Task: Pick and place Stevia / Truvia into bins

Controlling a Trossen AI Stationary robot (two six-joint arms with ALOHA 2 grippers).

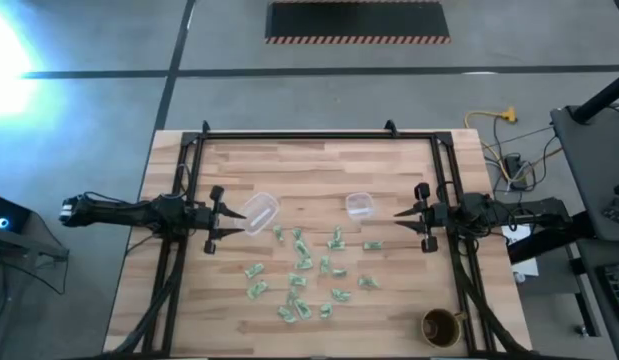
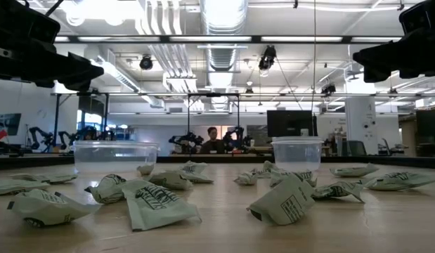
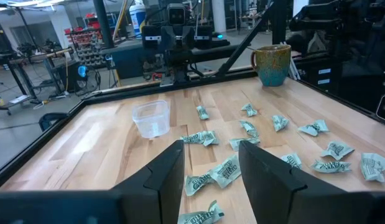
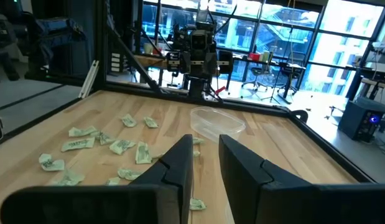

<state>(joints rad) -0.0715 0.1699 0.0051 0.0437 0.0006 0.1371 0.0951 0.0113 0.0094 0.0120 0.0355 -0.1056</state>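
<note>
Our left hand [image 1: 232, 222] hangs above the left side of the tabletop [image 1: 319, 165]. Its two fingers are spread apart and hold nothing. Just beside it sits the bigger clear bin [image 1: 259, 212], which looks a bit tilted from above. Our right hand [image 1: 401, 213] hangs over the right side. In its own wrist view there is a small gap between its fingers and nothing in it, so it holds nothing too. The smaller clear bin [image 1: 360, 205] stands near it, between the two hands.

The green and white sweetener packets [image 1: 299, 270] lie scattered on the wood, on the near side of the bins. They are crumpled and spread out, some close together, some apart. A brown cup [image 1: 440, 325] stands in the near right corner, well apart from the bins.

We think the job has hardly begun. From above, both bins look empty, though we cannot be sure. All the packets we can see are on the tabletop, so they all need picking up and dropping in.
</note>
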